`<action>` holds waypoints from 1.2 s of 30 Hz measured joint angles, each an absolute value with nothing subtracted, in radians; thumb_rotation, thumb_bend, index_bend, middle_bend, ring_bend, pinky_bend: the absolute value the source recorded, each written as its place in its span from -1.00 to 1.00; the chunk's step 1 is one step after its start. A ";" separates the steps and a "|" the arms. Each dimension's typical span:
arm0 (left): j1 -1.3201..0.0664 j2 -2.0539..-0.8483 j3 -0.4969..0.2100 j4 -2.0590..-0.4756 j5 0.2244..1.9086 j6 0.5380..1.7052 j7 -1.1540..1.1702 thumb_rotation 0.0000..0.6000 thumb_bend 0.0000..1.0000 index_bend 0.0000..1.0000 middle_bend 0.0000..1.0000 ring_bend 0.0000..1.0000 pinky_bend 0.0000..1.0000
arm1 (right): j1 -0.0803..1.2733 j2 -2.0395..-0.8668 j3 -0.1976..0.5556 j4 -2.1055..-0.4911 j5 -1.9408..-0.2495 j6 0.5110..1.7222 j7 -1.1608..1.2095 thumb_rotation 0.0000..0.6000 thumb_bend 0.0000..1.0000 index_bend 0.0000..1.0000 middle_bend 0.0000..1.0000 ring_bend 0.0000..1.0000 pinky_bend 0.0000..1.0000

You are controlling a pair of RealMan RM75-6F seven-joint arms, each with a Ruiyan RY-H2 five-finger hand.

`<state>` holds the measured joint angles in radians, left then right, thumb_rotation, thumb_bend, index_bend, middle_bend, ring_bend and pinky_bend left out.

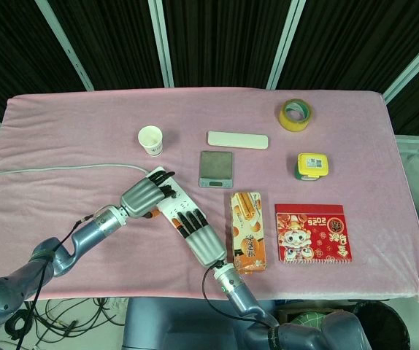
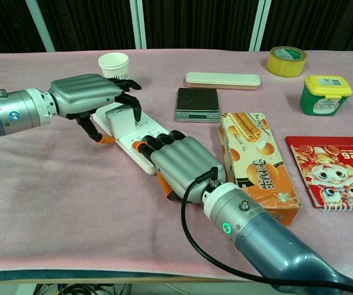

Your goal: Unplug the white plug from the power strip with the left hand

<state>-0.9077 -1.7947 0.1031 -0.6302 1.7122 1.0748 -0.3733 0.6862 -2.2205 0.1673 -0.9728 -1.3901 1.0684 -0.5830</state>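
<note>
A white power strip (image 2: 141, 140) lies diagonally on the pink tablecloth, also seen in the head view (image 1: 171, 210). The white plug (image 2: 120, 120) sits in its far end. My left hand (image 2: 89, 97) reaches in from the left and curls over the plug, fingers on one side and thumb on the other; in the head view this hand (image 1: 146, 193) hides the plug. My right hand (image 2: 178, 163) lies flat on the strip's near end, fingers stretched along it and pressing down, and it shows in the head view too (image 1: 201, 235).
A pale cable (image 1: 49, 168) runs left off the table. A paper cup (image 2: 114, 64) stands just behind the left hand. A small scale (image 2: 197, 103), a white case (image 2: 222, 79) and a snack box (image 2: 256, 163) lie to the right, with a tape roll (image 1: 296, 114), a yellow-lidded tub (image 1: 312, 166) and a red notebook (image 1: 314, 233) beyond.
</note>
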 measured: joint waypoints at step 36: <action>-0.905 -1.789 0.098 -0.650 1.706 1.074 -0.367 1.00 -0.48 -0.27 -0.22 -0.93 -0.73 | 0.687 -2.230 0.159 -0.959 -1.391 1.053 -0.571 1.00 0.58 -0.83 -0.88 -0.83 -0.83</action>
